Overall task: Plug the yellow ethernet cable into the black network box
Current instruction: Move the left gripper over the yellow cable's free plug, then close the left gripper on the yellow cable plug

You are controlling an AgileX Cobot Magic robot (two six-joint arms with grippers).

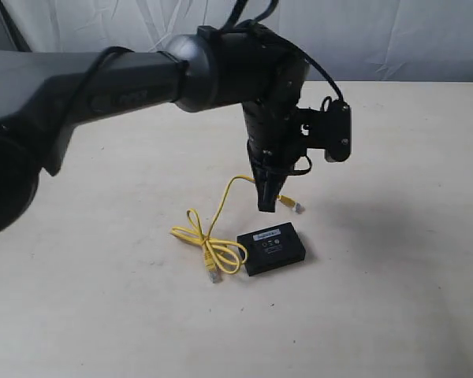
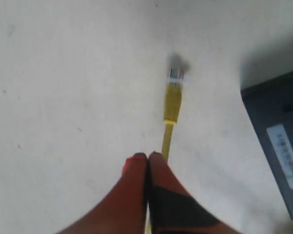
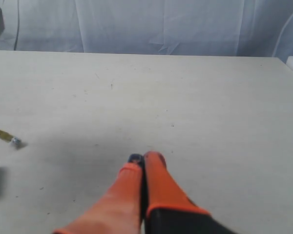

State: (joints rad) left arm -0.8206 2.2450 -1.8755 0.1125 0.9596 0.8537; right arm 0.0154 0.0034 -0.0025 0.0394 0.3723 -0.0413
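The left gripper (image 2: 147, 157) is closed and empty above the yellow ethernet cable (image 2: 173, 105) a short way behind its clear plug (image 2: 176, 74), and the plug juts out ahead of the fingertips, lying on the table (image 1: 394, 236) just beyond the far side of the black network box (image 1: 273, 247). The rest of the cord trails to a loose loop lying beside the box's left end, where its other plug rests on the table. The box lies flat, label strip up, and its ports cannot be made out from here. The step in hand looks like reaching down to grasp the cable's plug end. Once grasped, the plug wants bringing to the height of the box's side wall, squared to the port and pushed straight in, slowly, since the light box may slide and the short free length may bend. The right gripper (image 3: 142, 158) is closed and empty, well away from the box.
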